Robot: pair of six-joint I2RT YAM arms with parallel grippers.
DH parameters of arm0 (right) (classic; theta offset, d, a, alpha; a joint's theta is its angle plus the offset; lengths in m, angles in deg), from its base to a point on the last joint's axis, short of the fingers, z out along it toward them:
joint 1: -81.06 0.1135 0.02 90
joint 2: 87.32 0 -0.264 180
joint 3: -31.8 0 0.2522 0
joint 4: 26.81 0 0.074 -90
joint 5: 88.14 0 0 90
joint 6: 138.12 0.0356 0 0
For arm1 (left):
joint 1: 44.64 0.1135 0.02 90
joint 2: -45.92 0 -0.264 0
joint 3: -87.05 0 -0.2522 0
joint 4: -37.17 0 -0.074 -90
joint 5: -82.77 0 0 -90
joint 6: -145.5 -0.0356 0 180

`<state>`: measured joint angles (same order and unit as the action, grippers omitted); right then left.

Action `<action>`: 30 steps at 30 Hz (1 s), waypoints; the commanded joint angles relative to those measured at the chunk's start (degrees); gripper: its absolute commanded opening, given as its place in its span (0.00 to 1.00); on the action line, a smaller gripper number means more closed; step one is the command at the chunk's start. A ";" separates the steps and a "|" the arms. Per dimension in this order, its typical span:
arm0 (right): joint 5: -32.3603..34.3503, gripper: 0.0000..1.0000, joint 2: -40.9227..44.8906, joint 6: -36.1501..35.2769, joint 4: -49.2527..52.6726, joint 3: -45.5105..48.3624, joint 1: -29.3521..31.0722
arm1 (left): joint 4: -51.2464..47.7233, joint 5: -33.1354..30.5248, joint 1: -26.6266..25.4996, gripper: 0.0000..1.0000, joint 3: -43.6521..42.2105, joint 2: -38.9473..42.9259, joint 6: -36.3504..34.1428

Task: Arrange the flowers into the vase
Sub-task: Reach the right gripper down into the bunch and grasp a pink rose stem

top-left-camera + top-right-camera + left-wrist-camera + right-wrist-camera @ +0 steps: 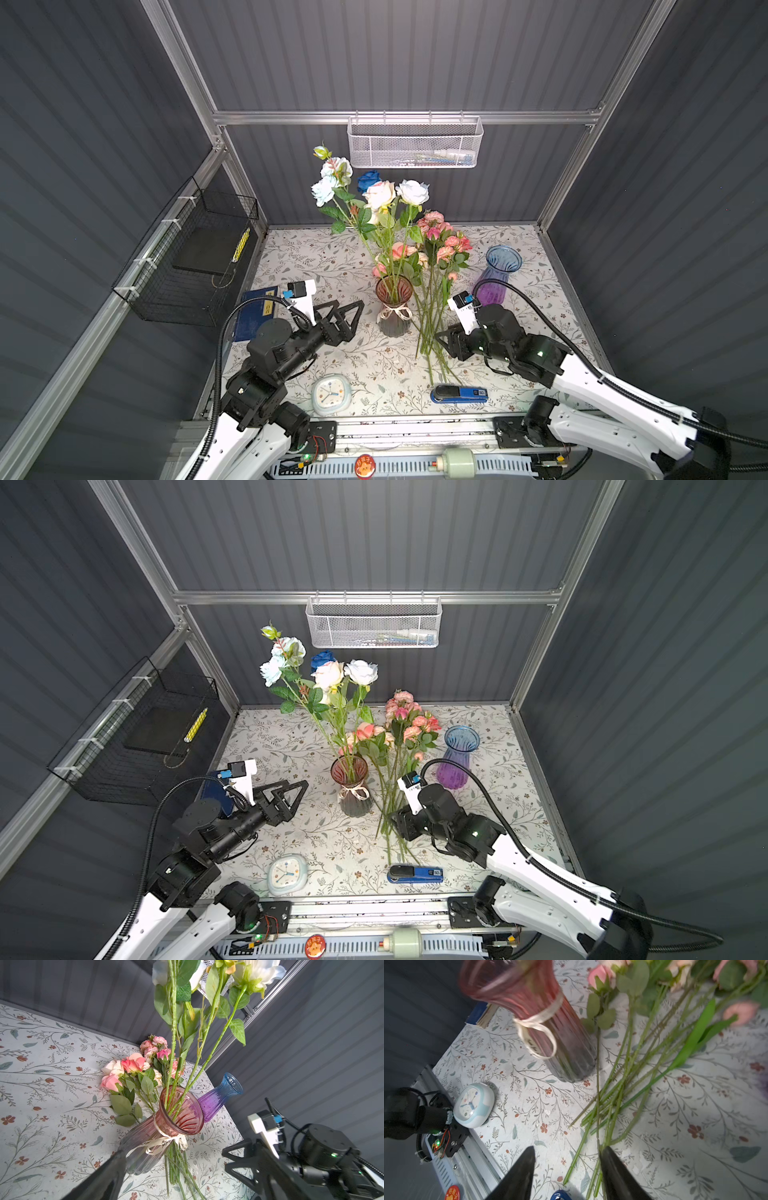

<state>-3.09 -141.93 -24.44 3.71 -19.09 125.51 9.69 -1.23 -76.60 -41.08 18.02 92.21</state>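
Observation:
A pink-red ribbed glass vase [393, 309] [353, 798] with a cream ribbon stands mid-table. In it are several upright flowers [380, 195]: white, pale blue, dark blue and peach. More flowers [440, 245] with pink blooms lie on the table just right of it, their green stems [616, 1093] fanning toward the front. My right gripper [441, 340] [566, 1169] hovers low over the stem ends, jaws apart, with several stems running between them close to one finger [612, 1167]. My left gripper [356, 320] [300, 798] is wide open left of the vase, holding nothing.
A blue-to-purple glass vase [496, 278] stands at the back right. A pale clock [331, 393] and a blue stapler [459, 394] lie near the front edge, and a blue book [257, 311] lies under the left arm. Wire baskets hang on the left wall [191, 257] and back wall [415, 143].

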 commanded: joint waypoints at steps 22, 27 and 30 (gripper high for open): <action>-10.83 0.29 -42.94 4.02 -18.70 -13.80 -10.84 | -3.32 -0.99 -0.25 1.00 -0.08 3.39 0.41; -8.86 0.28 -46.28 3.06 -16.09 -17.10 -10.85 | -2.82 -0.91 -0.29 1.00 -0.23 2.88 0.49; -7.65 0.27 -48.08 3.04 -15.50 -18.69 -10.80 | -2.62 -0.90 -0.22 1.00 -0.36 2.71 0.62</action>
<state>-12.59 -188.49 -20.74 -13.89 -36.16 114.88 7.42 -1.73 -76.60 -41.43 20.66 92.49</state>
